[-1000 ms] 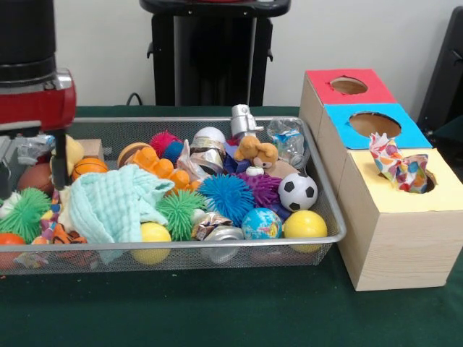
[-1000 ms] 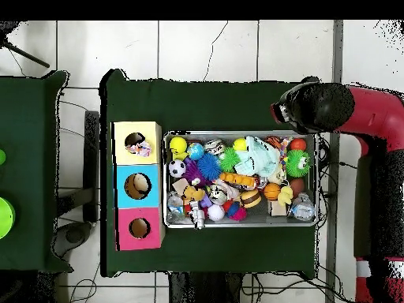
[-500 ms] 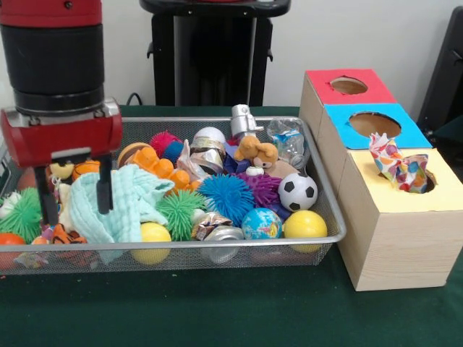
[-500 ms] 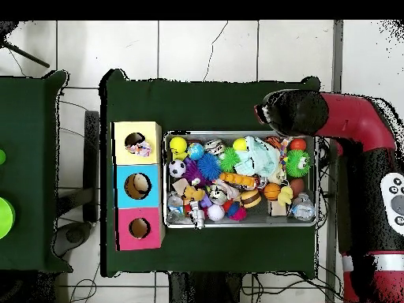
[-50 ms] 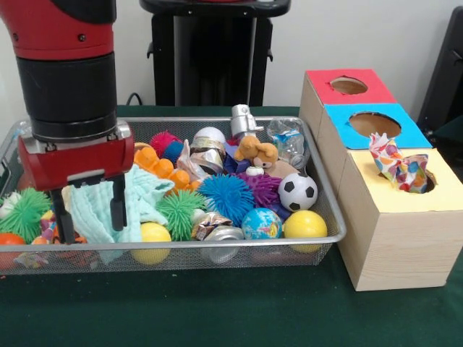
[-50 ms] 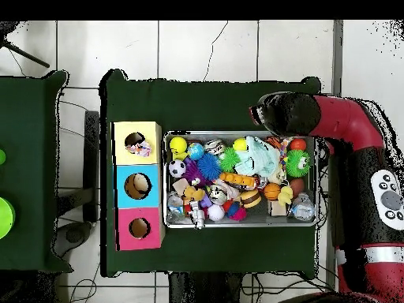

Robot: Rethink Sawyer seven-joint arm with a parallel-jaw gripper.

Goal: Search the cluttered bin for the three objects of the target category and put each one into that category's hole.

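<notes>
My gripper (image 5: 90, 211) hangs open just in front of the left part of the wire bin (image 5: 217, 244), its two black fingers (image 5: 118, 204) short of a mint-green cloth (image 5: 137, 191) with nothing held. The bin is packed with toys: a soccer ball (image 5: 297, 191), a yellow ball (image 5: 304, 225), a globe ball (image 5: 261, 223), a blue spiky ball (image 5: 226, 196) and crushed cans (image 5: 208, 148). Right of the bin stand three boxes with holes: red (image 5: 348, 85), blue (image 5: 374, 124) and yellow (image 5: 434, 195). Crumpled colourful paper (image 5: 398, 165) sticks out of the yellow hole. In the overhead view the arm (image 6: 288, 114) covers the gripper at the bin's rim (image 6: 237, 132).
A green spiky ball (image 5: 23, 211) and an orange ball (image 5: 9, 240) lie at the bin's left end, close to the fingers. A small plush animal (image 5: 257, 151) and a clear plastic bottle (image 5: 288, 137) sit near the back. Green cloth covers the table (image 5: 231, 311).
The arm has swung in from the bin's left edge to in front of the mint cloth, and the gripper has come lower and nearer. Nothing in the bin has moved.
</notes>
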